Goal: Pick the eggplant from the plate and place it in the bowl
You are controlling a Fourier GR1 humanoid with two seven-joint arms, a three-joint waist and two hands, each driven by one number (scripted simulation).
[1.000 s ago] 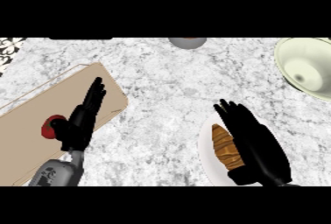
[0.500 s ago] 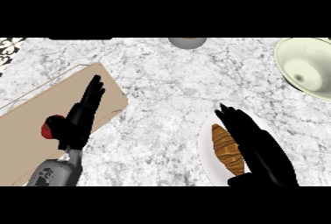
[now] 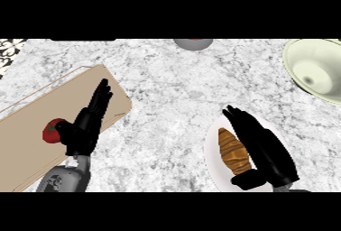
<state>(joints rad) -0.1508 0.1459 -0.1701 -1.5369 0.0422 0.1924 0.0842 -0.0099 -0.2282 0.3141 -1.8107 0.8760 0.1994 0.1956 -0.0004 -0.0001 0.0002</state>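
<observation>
Head view: right hand [image 3: 263,146] lies over the plate [image 3: 214,140], fingers straight beside one brown croissant [image 3: 233,151]; left hand [image 3: 86,124] rests open; one bowl [image 3: 318,67].

bowl [image 3: 318,67] cut by right edge, plate [image 3: 214,149] partly hidden

Bare counter [image 3: 180,99] between plate [image 3: 214,144] and bowl [image 3: 320,67]

A grey-veined white marble counter [image 3: 173,103] fills the whole view.
</observation>
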